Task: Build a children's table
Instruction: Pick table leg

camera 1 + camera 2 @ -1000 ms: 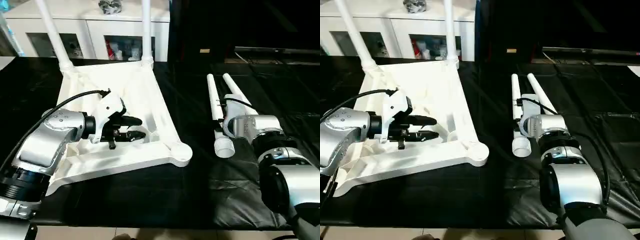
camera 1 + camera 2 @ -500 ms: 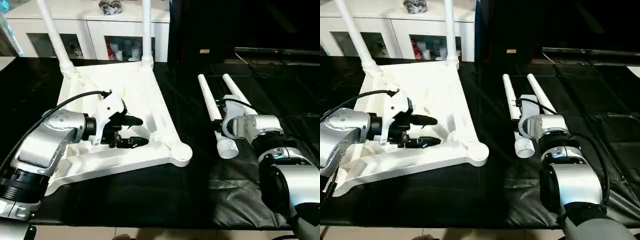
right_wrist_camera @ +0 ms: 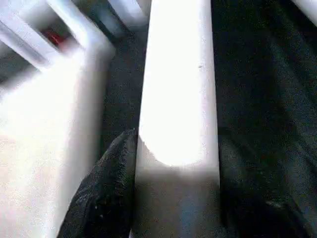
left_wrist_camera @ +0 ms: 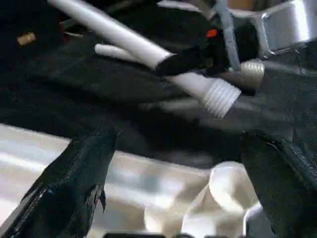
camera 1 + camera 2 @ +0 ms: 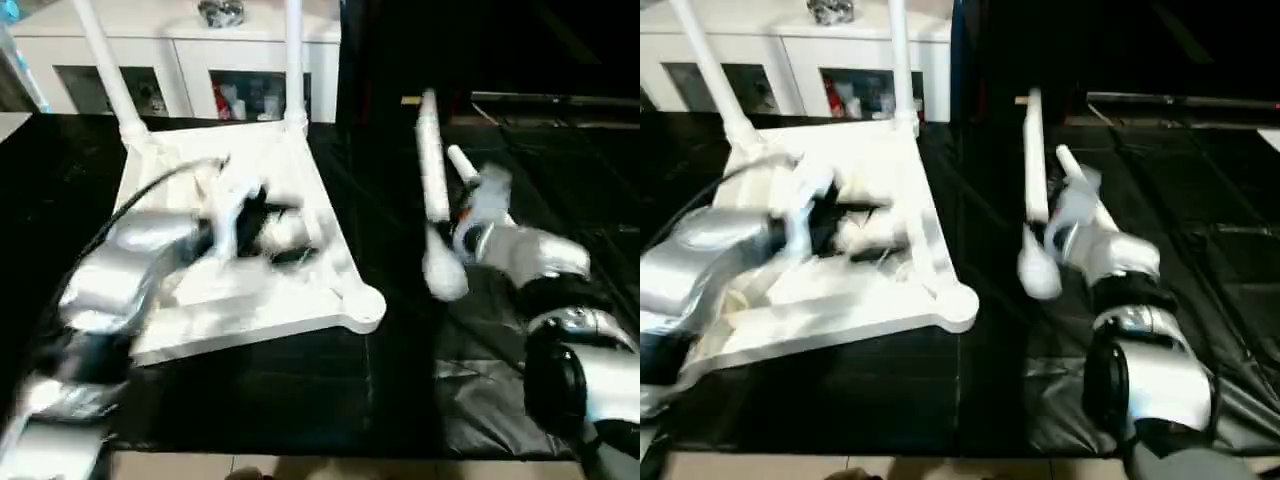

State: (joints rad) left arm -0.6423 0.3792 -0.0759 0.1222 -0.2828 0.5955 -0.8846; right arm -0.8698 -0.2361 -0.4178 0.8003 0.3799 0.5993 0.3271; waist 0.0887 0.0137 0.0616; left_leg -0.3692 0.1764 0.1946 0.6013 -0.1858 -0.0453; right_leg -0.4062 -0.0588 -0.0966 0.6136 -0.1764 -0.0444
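White tube leg (image 3: 178, 94) sitting between right gripper (image 3: 173, 198) black fingers (image 3: 106, 193), pressing against both sides. White table top edge (image 3: 44, 124) lying beside it, black surface (image 3: 262, 99) showing beneath.

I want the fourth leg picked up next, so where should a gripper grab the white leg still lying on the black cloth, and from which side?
Grip the loose leg mid-shaft, coming from above with fingers straddling its width. It lies flat on the black cloth, a round tapering tube.
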